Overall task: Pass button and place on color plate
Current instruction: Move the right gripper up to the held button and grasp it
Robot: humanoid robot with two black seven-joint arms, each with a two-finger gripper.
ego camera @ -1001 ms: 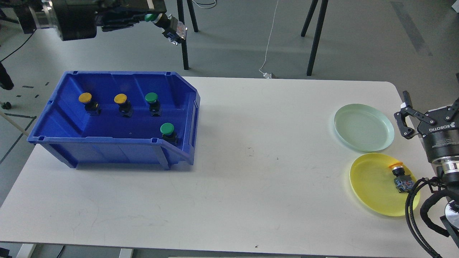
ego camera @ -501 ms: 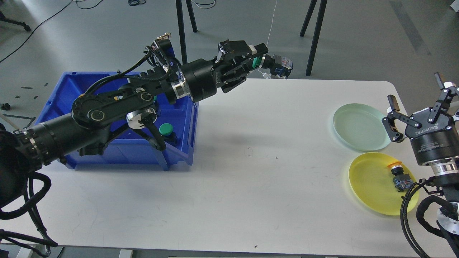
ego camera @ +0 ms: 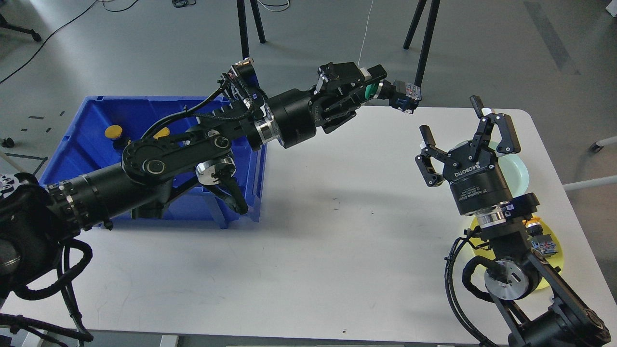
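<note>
Landmark: the white table [ego camera: 308,250].
Green button [ego camera: 391,93]: held in the air above the table's far edge, lying nearly level; its long axis runs left to right, green cap toward the left gripper, dark contact block pointing right and slightly down toward the right arm.
Left gripper [ego camera: 365,86]: clamped on the button's green cap end, arm stretched over the table from the blue bin [ego camera: 96,140] at the table's left.
Right gripper [ego camera: 462,140]: above the table's right side, fingers spread wide and pointing up, holding nothing, apart from the button.
Green plate [ego camera: 518,171]: table's right side, mostly hidden behind the right gripper.
Yellow plate [ego camera: 554,241]: nearer than the green one, carrying a button with an orange-yellow cap [ego camera: 540,238].
</note>
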